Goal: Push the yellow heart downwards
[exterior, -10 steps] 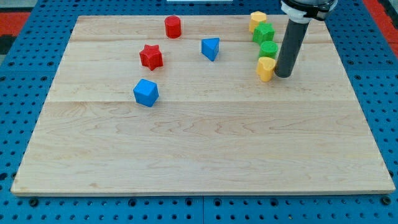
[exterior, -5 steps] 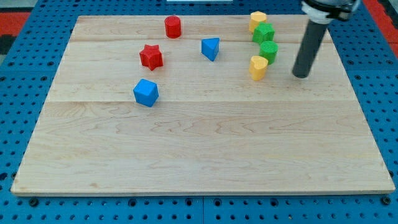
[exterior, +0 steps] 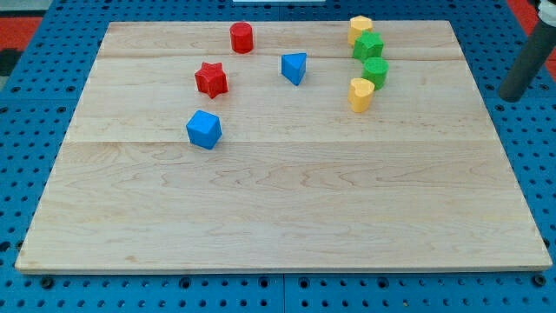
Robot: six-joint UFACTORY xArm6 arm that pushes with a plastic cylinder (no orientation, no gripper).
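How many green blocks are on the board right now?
2, both near the view's top right: one green block just below the top yellow block, the other green block beside the yellow heart. None appear hidden.

Wooden board (exterior: 278,217) on blue pegboard (exterior: 43,52)

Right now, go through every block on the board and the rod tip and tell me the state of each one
yellow heart: upright, nudged slightly left, touching the lower green block.
lower green block: against the upper one.
upper green block: below the yellow block.
yellow block: near the view's top.
red star: alone.
red cylinder: alone.
blue triangular block: alone.
blue cube: alone.
my tip: off the board, view's right, clear of all blocks.
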